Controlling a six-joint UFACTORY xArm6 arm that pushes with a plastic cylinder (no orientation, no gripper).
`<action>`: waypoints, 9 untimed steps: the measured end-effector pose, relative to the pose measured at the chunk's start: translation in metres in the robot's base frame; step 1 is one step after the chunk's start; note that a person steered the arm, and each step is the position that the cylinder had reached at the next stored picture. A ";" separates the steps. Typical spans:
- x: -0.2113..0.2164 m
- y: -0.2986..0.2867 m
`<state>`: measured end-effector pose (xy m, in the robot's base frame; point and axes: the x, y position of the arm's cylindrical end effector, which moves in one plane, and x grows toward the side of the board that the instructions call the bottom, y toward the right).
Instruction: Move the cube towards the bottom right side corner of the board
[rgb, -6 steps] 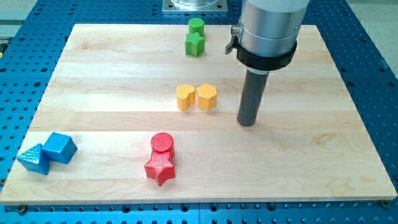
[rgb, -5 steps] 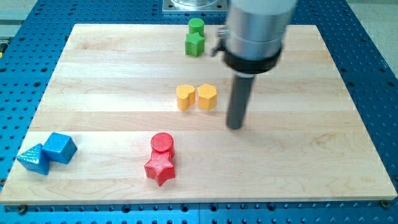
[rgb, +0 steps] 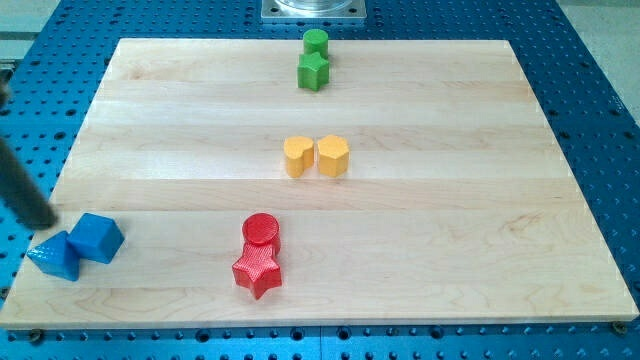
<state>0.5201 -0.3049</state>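
My tip (rgb: 42, 226) sits at the view's left edge of the wooden board (rgb: 450, 230), just above the blue triangular block (rgb: 54, 255) and just left of the blue cube (rgb: 97, 238); whether it touches either cannot be told. The cube and the triangular block touch each other near the view's bottom left corner. At the bottom centre a red cylinder (rgb: 261, 230) stands against a red star (rgb: 257, 270). In the middle, a yellow heart and a yellow hexagon block sit side by side. Near the top edge a green cylinder (rgb: 316, 42) touches a green star (rgb: 313, 70).
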 end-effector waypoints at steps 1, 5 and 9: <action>0.061 0.017; 0.008 0.092; -0.055 0.119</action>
<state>0.4647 -0.1857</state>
